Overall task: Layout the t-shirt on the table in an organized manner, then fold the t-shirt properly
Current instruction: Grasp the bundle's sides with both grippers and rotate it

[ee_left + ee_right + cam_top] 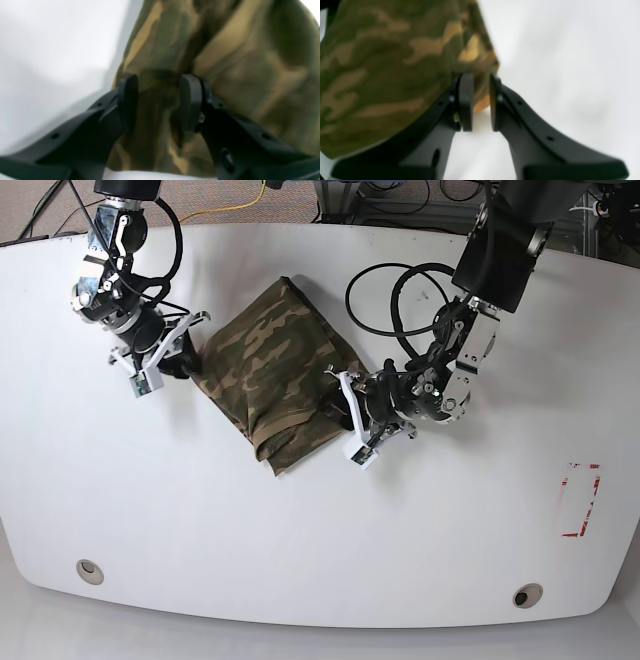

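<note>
Here, t-shirt (pixel 275 375) edges between grippers.

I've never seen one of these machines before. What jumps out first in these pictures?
A camouflage t-shirt, folded into a compact bundle, lies near the middle of a big white table. Two black arms close in on it from opposite sides: the left gripper straddles a fold of cloth with its jaws apart, and the right gripper sits at the shirt's other edge. A red tape outline marks the table's right side in the base view.
</note>
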